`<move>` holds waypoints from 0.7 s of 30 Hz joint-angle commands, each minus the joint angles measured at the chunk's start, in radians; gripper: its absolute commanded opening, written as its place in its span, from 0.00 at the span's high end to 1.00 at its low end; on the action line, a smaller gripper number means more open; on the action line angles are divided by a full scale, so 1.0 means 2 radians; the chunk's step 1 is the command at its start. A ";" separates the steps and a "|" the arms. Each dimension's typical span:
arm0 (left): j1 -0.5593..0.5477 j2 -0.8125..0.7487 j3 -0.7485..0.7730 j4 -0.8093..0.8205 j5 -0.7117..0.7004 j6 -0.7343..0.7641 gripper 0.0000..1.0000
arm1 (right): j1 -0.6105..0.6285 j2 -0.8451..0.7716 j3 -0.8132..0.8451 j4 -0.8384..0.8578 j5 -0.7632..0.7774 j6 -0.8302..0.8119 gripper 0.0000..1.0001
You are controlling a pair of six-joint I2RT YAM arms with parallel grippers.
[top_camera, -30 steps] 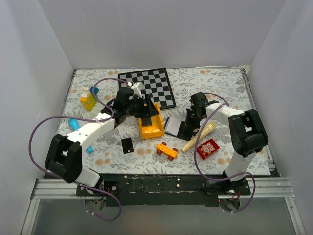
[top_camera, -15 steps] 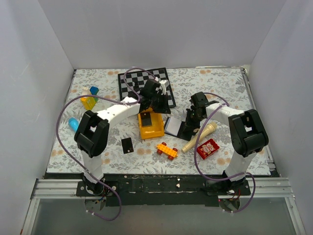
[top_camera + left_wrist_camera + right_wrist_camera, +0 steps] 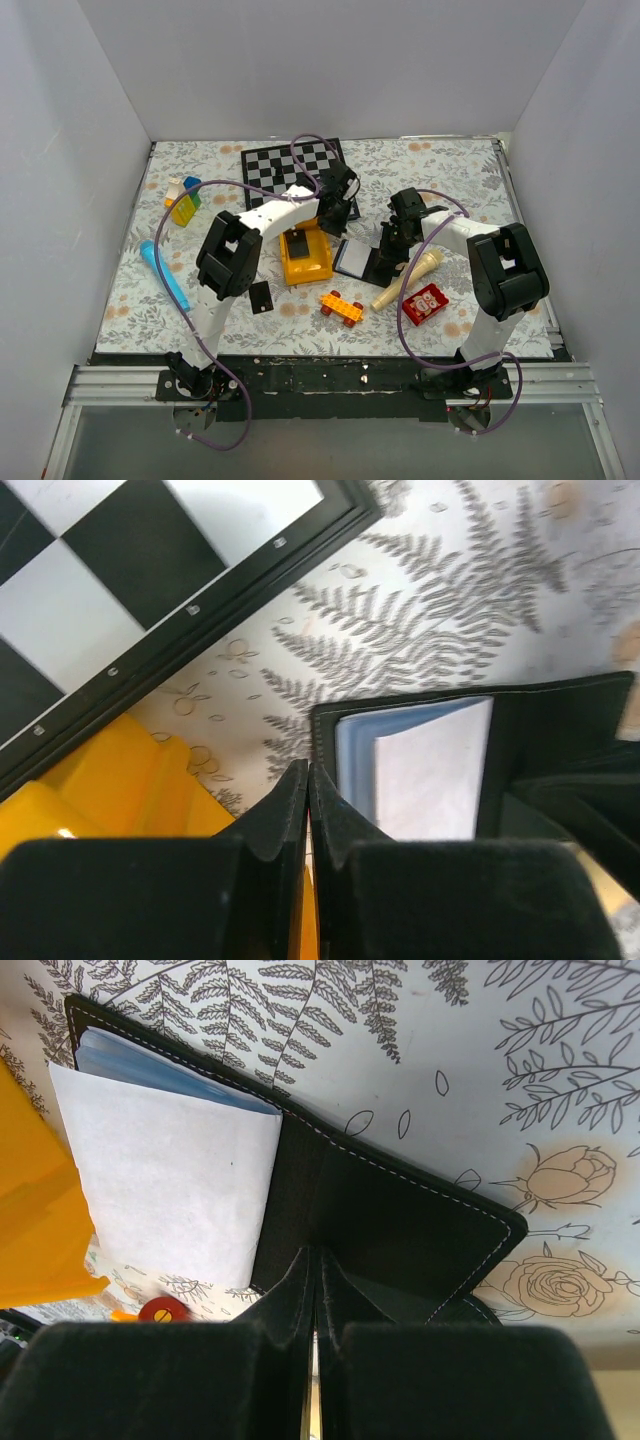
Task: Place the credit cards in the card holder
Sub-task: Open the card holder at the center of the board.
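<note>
The card holder [image 3: 356, 259] lies open between the arms, with blue-grey lining and a white slip showing [image 3: 425, 770] [image 3: 170, 1190]. My right gripper [image 3: 392, 243] [image 3: 318, 1255] is shut, its tips pressed onto the holder's black right half. My left gripper [image 3: 337, 226] [image 3: 308, 770] is shut just beside the holder's left edge, near the chessboard's corner, with nothing visible between its fingers. One credit card [image 3: 260, 296] lies flat on the cloth at front left. Another black card [image 3: 299, 243] rests on the yellow box.
A yellow box [image 3: 312, 264] sits left of the holder and the chessboard [image 3: 295, 172] behind it. An orange toy car [image 3: 341, 306], a cream wooden pin [image 3: 408, 280] and a red box [image 3: 425, 303] lie in front. A blue tube [image 3: 164, 273] and coloured blocks [image 3: 183, 200] are at left.
My left arm swung right from over the yellow box to the holder's left edge, and its jaws closed. The right arm has not moved.
</note>
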 commanded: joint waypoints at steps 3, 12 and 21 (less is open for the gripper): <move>-0.011 -0.008 0.004 -0.061 -0.065 0.018 1.00 | 0.000 0.032 -0.026 0.006 0.046 -0.012 0.99; -0.020 -0.048 -0.064 -0.028 -0.042 -0.001 1.00 | 0.001 0.033 -0.026 0.009 0.042 -0.011 0.99; -0.024 -0.066 -0.056 -0.027 -0.044 -0.009 1.00 | -0.001 0.033 -0.026 0.008 0.043 -0.012 0.99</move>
